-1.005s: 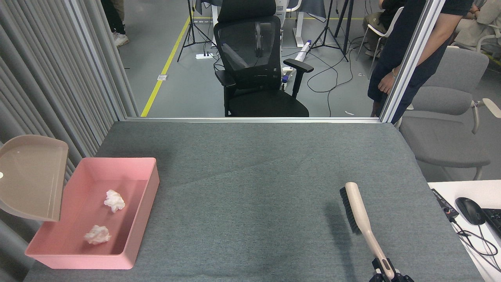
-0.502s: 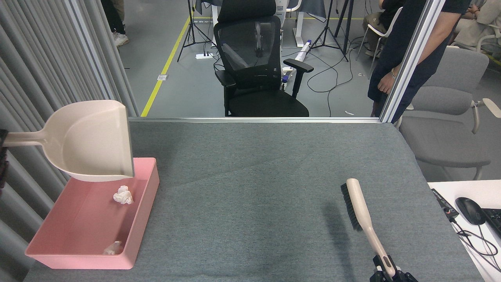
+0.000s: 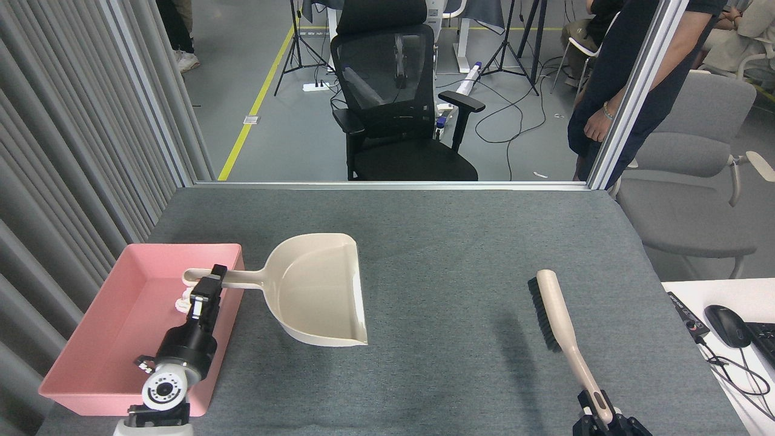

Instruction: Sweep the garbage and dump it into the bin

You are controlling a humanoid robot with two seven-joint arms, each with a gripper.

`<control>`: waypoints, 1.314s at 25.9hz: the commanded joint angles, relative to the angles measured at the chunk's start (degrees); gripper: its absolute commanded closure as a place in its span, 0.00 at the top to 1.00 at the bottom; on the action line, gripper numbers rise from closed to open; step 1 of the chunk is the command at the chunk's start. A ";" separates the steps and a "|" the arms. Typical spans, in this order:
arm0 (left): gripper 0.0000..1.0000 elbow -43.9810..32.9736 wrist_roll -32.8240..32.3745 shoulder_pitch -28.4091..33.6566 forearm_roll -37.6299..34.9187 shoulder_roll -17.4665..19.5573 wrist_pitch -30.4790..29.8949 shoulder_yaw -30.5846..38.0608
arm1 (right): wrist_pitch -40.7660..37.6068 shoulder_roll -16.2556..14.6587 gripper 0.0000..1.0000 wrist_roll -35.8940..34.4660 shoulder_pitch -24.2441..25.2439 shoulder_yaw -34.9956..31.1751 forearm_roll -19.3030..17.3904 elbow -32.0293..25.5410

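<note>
The bin (image 3: pixel 109 315), a shallow pink tray, sits at the table's left front. Of the garbage (image 3: pixel 181 304) only a bit of one white wad peeks out inside the bin, just left of my left gripper; my arm hides the rest. My left gripper (image 3: pixel 210 283) reaches over the bin's right wall and is shut on the handle of the beige dustpan (image 3: pixel 318 290). The pan hangs level just right of the bin, its mouth facing right. At the bottom right, my right gripper (image 3: pixel 596 416) is shut on the handle of a beige brush (image 3: pixel 556 318) with its black bristles facing left.
The grey felt table (image 3: pixel 436 242) spreads between dustpan and brush. A metal rail (image 3: pixel 387 184) marks its far edge, with a black office chair (image 3: pixel 399 103) and a standing person (image 3: pixel 611 91) beyond. A white desk with a mouse (image 3: pixel 726 326) lies at right.
The dustpan has come down from its tipped position above the bin and moved right, now level beside it. My left arm has entered the view. The brush has shifted slightly away from me.
</note>
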 commanded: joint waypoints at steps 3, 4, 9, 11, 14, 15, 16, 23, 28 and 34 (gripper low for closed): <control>0.24 9.52 3.43 -0.74 -9.81 -5.56 -7.65 -1.58 | -0.17 -0.06 0.02 0.31 0.03 0.00 0.00 0.00; 0.24 11.64 3.87 -1.27 -11.31 -6.17 -8.79 -1.58 | -0.17 -0.06 0.02 0.22 0.03 0.00 0.00 0.00; 0.24 16.47 5.89 -1.71 -12.19 -8.10 -10.90 -1.14 | 0.01 -0.06 0.01 0.31 -0.05 0.09 3.34 0.09; 0.25 17.44 6.86 -1.89 -11.93 -8.10 -11.78 -0.97 | -0.17 0.03 0.02 0.22 -0.05 0.00 3.87 0.09; 0.31 18.40 7.12 -2.15 -11.75 -8.10 -12.66 -0.62 | -0.25 0.29 0.02 0.31 -0.05 0.18 3.87 0.09; 0.31 19.11 7.56 -2.15 -11.75 -8.10 -13.10 -0.53 | -0.25 0.29 0.02 0.31 -0.05 0.18 3.87 0.09; 0.32 19.72 8.00 -2.24 -11.66 -8.10 -13.62 -0.27 | -0.25 0.47 0.02 0.31 -0.05 0.18 3.87 0.09; 0.87 19.99 8.97 -2.33 -12.28 -8.10 -13.80 -0.62 | -0.25 0.82 0.03 0.31 0.12 0.27 4.05 0.09; 0.99 19.20 8.09 -1.54 -12.63 -8.02 -11.78 -0.88 | -0.25 0.73 0.04 0.40 0.12 0.18 4.22 0.09; 0.99 17.09 6.07 0.57 -15.97 -7.84 -11.51 -0.97 | 0.19 0.82 0.35 0.83 0.12 0.18 4.40 0.44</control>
